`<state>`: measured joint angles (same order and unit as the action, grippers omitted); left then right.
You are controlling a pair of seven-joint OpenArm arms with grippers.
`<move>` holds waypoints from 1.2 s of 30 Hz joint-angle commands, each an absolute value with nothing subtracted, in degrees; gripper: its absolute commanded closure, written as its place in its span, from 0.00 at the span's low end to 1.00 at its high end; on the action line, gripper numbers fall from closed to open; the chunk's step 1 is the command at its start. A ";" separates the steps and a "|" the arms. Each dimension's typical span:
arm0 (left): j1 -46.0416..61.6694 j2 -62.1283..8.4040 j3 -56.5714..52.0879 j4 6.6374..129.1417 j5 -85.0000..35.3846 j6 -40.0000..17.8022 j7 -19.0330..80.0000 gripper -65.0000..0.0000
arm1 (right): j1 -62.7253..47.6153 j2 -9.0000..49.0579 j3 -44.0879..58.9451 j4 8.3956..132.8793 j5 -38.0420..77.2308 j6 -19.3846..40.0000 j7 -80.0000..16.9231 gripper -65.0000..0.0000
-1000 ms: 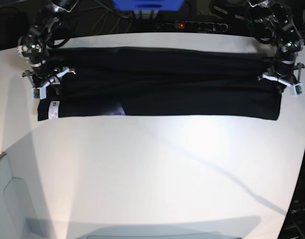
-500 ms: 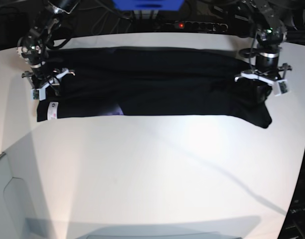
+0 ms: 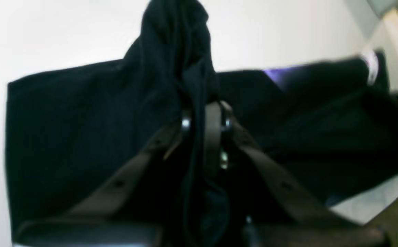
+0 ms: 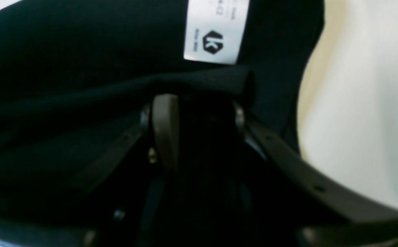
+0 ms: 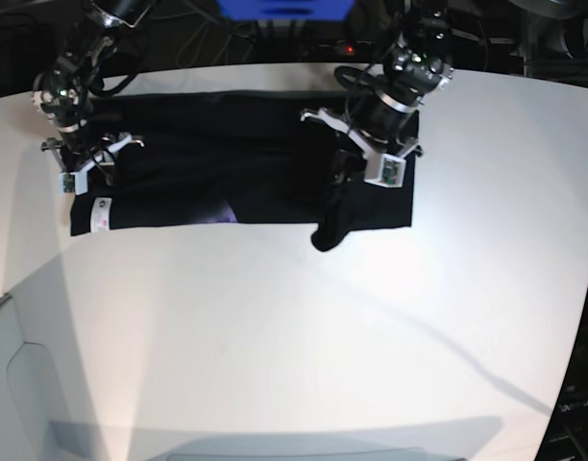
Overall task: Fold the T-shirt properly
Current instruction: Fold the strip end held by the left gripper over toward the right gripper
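Note:
The black T-shirt [image 5: 227, 163] lies as a long folded band across the back of the white table [image 5: 294, 336]. A white label [image 5: 103, 213] and a bit of purple print [image 5: 227, 209] show at its front edge. My left gripper [image 5: 350, 168] is shut on the band's right end, held up above the band's middle, with a cloth tip [image 5: 325, 235] hanging down. In the left wrist view the gripper [image 3: 205, 127] pinches black cloth [image 3: 175, 34]. My right gripper [image 5: 87, 165] sits on the band's left end. In the right wrist view its jaws [image 4: 202, 116] are part open over the cloth below the label [image 4: 216, 34].
A power strip [image 5: 371, 48] and a blue object [image 5: 284, 8] sit behind the table's back edge. Cables and arm bases crowd the back corners. A grey surface [image 5: 15, 384] adjoins the table at the lower left. The table's right edge curves off near the frame's right side.
My left gripper has carried the shirt's right end up and far to the left, so the band's right part now lies doubled over. The right gripper has stayed put.

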<state>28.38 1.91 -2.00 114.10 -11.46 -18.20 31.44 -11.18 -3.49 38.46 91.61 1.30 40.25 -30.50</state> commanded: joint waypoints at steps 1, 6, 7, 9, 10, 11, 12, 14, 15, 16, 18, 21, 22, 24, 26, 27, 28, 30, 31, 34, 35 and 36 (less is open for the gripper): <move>28.18 2.07 -0.31 114.24 -10.42 -18.33 30.11 1.00 | -11.38 -3.12 38.64 92.09 0.04 40.00 -32.13 0.67; 25.89 2.07 8.31 110.90 -4.44 -18.33 30.11 1.00 | -11.38 -3.12 38.64 92.09 0.04 40.00 -32.13 0.67; 25.80 2.07 9.54 110.02 -3.74 -18.33 30.11 1.00 | -11.38 -3.12 38.64 92.09 0.04 40.00 -32.13 0.67; 24.13 2.07 11.82 108.79 -2.51 -18.33 30.11 1.00 | -11.38 -3.12 38.64 92.09 0.04 40.00 -32.13 0.67; 23.25 2.07 12.88 108.00 -2.15 -18.33 30.11 1.00 | -11.38 -3.12 38.64 92.09 0.04 40.00 -32.04 0.67; 22.64 2.07 13.76 107.12 -1.80 -18.33 30.11 1.00 | -11.38 -3.12 38.64 92.09 0.04 40.00 -32.04 0.67; 22.20 2.07 14.46 106.24 -1.80 -18.33 30.11 1.00 | -11.38 -3.12 38.64 92.18 0.04 40.00 -32.04 0.67; 20.97 2.07 15.43 104.92 -1.80 -18.24 30.11 1.00 | -11.38 -3.12 38.64 92.18 0.04 40.00 -32.04 0.67; 20.53 2.07 15.87 104.22 -1.80 -18.24 30.11 1.00 | -11.38 -3.12 38.64 92.18 0.04 40.00 -32.04 0.67; 20.00 2.07 16.22 103.78 -1.80 -18.24 30.11 1.00 | -11.38 -3.12 38.64 92.18 0.04 40.00 -32.04 0.67; 19.21 2.07 16.84 103.08 -1.80 -16.75 30.11 1.00 | -11.38 -3.12 38.64 92.18 0.04 40.00 -32.04 0.67; 17.71 1.89 18.77 101.49 -2.15 -12.35 30.11 1.00 | -11.38 -3.03 38.64 92.18 0.04 40.00 -32.04 0.67; 17.19 1.80 19.65 100.88 -2.33 -11.21 30.20 1.00 | -11.38 -3.03 38.64 92.18 0.04 40.00 -32.04 0.67; 16.40 1.71 20.88 99.74 -2.33 -10.51 30.46 1.00 | -11.38 -3.03 38.64 92.18 0.04 40.00 -32.04 0.67; 16.04 1.71 21.85 99.38 -2.33 -10.33 30.55 1.00 | -11.38 -2.95 38.64 92.18 0.04 40.00 -32.13 0.67; 16.04 1.71 22.20 99.38 -2.33 -10.33 30.55 0.98 | -11.38 -2.95 38.64 92.18 0.04 40.00 -32.13 0.67; 16.04 1.71 22.55 99.38 -2.33 -10.33 30.55 0.95 | -11.38 -2.95 38.64 92.18 0.04 40.00 -32.13 0.67; 16.31 1.71 23.25 99.82 -2.33 -10.33 30.64 0.84 | -11.38 -2.95 38.64 92.18 0.04 40.00 -32.13 0.67; 16.31 1.63 23.87 99.91 -2.24 -10.33 30.64 0.75 | -11.38 -2.95 38.64 92.18 0.04 40.00 -32.13 0.67; 16.40 1.63 24.66 100.18 -1.98 -10.33 30.64 0.46 | -11.38 -2.95 38.64 92.18 0.04 40.00 -32.13 0.67; 16.48 1.45 24.66 101.23 -1.89 -10.33 30.64 0.39 | -11.38 -2.95 38.64 92.18 0.04 40.00 -31.96 0.67; 16.57 0.75 24.66 102.46 -2.15 -10.33 30.46 0.35 | -11.38 -2.95 38.64 92.26 0.04 40.00 -31.87 0.67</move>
